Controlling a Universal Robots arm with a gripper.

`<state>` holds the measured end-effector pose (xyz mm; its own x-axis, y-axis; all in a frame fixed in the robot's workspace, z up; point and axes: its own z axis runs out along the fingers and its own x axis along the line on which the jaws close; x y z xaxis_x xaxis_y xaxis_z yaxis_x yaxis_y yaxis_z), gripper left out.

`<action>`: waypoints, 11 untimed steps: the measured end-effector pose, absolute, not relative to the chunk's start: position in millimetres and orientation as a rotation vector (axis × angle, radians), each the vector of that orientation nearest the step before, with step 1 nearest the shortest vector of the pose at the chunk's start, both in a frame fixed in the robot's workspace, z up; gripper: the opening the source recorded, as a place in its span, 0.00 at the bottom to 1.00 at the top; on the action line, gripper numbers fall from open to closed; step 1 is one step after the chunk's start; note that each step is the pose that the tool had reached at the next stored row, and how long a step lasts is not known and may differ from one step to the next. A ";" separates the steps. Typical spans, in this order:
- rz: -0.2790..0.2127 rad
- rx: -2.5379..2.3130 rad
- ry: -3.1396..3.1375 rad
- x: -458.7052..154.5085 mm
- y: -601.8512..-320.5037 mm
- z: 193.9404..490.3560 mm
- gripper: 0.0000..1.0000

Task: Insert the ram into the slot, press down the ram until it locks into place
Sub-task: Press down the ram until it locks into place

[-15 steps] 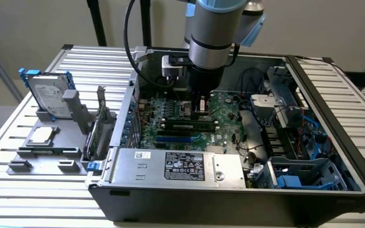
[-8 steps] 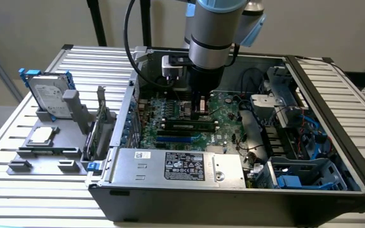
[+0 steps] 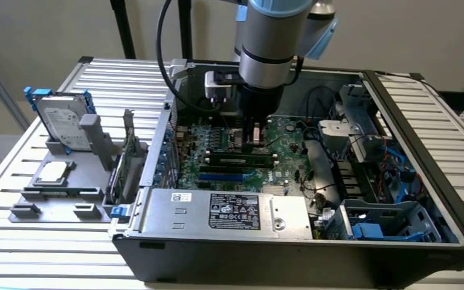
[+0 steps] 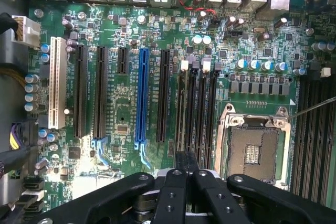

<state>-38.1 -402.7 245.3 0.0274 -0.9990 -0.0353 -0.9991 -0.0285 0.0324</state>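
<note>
Slatted worktop (image 3: 70, 241) is carrying the open computer case (image 3: 296, 254); our tool (image 4: 185, 174), fingers together, is pressing the ram (image 3: 244, 161), risking a tilted, half-latched seat in the slot (image 4: 191, 108).

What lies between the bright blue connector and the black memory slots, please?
In the wrist view, one long black expansion socket stands between the blue connector and the memory slots, parallel to both, with green board around it.
</note>
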 end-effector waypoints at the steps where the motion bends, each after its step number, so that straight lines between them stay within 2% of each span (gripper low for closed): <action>1: 0.075 -2.250 2.189 -38.4 -402.7 244.7 0.11; 11: 0.075 -2.234 2.206 -42.5 -399.6 238.1 0.11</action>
